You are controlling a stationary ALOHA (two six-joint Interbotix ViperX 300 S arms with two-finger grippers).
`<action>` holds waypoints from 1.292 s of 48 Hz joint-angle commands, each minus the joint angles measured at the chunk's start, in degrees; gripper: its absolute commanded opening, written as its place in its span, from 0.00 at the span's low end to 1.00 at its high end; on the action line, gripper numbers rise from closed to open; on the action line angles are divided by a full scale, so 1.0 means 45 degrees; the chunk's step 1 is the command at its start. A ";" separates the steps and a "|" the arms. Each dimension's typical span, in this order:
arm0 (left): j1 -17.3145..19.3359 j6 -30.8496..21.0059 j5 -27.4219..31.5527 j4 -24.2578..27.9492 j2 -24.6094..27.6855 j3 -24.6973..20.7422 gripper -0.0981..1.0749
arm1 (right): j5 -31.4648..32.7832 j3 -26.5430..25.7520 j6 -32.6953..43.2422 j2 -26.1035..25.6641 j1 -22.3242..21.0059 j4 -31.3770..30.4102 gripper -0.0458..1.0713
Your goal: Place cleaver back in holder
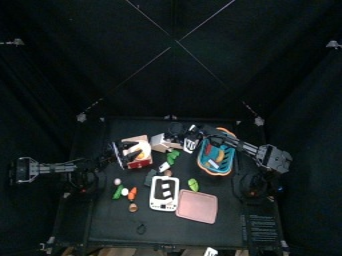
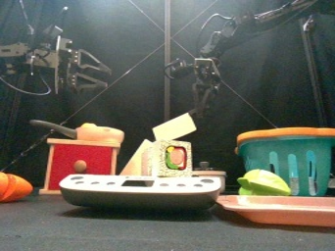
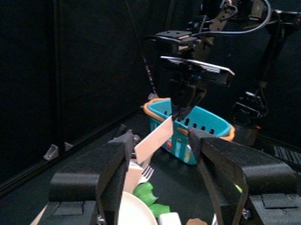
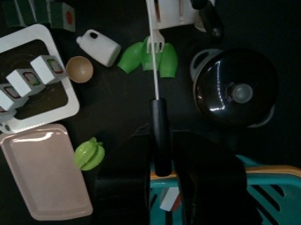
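Up above the table's middle, the right gripper (image 3: 192,70) has the cleaver (image 4: 159,114) clamped by its handle, blade hanging down. The holder (image 1: 135,150) sits below, empty slot waiting, so insertion's left. The left gripper (image 3: 161,180) hangs wide open, holding nothing.

My two arms are black all over, slim jointed links with thin black cables looping off them. My left gripper (image 3: 165,171) has broad, blocky matte-black jaws.
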 commanded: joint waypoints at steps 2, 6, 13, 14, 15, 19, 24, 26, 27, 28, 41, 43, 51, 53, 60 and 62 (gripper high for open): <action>0.0039 0.0020 -0.0039 0.0000 0.0000 -0.0156 0.83 | 0.0020 -0.0469 -0.0039 -0.0195 -0.0059 -0.0020 0.49; 0.0039 0.0020 -0.0039 0.0000 0.0000 -0.0156 0.83 | 0.0020 -0.0586 -0.0059 -0.0137 -0.0059 -0.0039 0.49; 0.0039 0.0020 -0.0020 0.0000 0.0000 -0.0137 0.83 | 0.0098 -0.0684 -0.0059 0.0020 -0.0059 -0.0039 0.49; 0.0039 0.0000 -0.0039 0.0000 0.0000 -0.0137 0.83 | 0.0098 -0.0703 -0.0059 0.0039 -0.0059 -0.0039 0.49; 0.0039 0.0020 -0.0020 0.0000 0.0000 -0.0137 0.83 | 0.0117 -0.0703 -0.0059 0.0059 -0.0059 -0.0039 0.49; 0.0039 0.0020 -0.0039 0.0000 0.0000 -0.0137 0.83 | 0.0156 -0.0703 -0.0059 0.0137 -0.0059 -0.0039 0.49; 0.0039 0.0020 -0.0039 0.0000 0.0000 -0.0117 0.83 | 0.0215 -0.0703 -0.0059 0.0176 -0.0059 -0.0039 0.49; 0.0039 0.0020 -0.0039 0.0000 0.0000 -0.0117 0.83 | 0.0215 -0.0703 -0.0059 0.0215 -0.0059 -0.0039 0.49; 0.0059 0.0020 -0.0020 0.0000 0.0000 -0.0117 0.83 | 0.0215 -0.0703 -0.0059 0.0234 -0.0059 -0.0039 0.49; 0.0059 0.0020 -0.0039 0.0000 0.0000 -0.0117 0.83 | 0.0215 -0.0723 -0.0039 0.0234 -0.0059 -0.0039 0.49; 0.0059 0.0020 -0.0020 0.0000 0.0000 -0.0098 0.83 | 0.0645 -0.1172 -0.0039 0.0625 -0.0020 -0.0039 0.49; 0.0059 0.0020 -0.0020 0.0000 0.0000 -0.0098 0.83 | 0.0801 -0.1250 -0.0039 0.0703 -0.0020 -0.0039 0.50; 0.0059 0.0020 -0.0020 0.0000 0.0000 -0.0078 0.83 | 0.1309 -0.1582 -0.0020 0.0957 -0.0020 -0.0039 0.50; 0.0039 0.0020 -0.0039 0.0000 0.0000 -0.0059 0.83 | 0.1406 -0.1641 -0.0020 0.0996 -0.0020 -0.0039 0.50; 0.0059 0.0020 -0.0020 0.0000 0.0000 -0.0059 0.83 | 0.1680 -0.1895 0.0020 0.1152 -0.0020 -0.0156 0.50; 0.0059 0.0020 -0.0020 0.0000 0.0000 -0.0059 0.83 | 0.1758 -0.1973 0.0020 0.1191 0.0000 -0.0234 0.50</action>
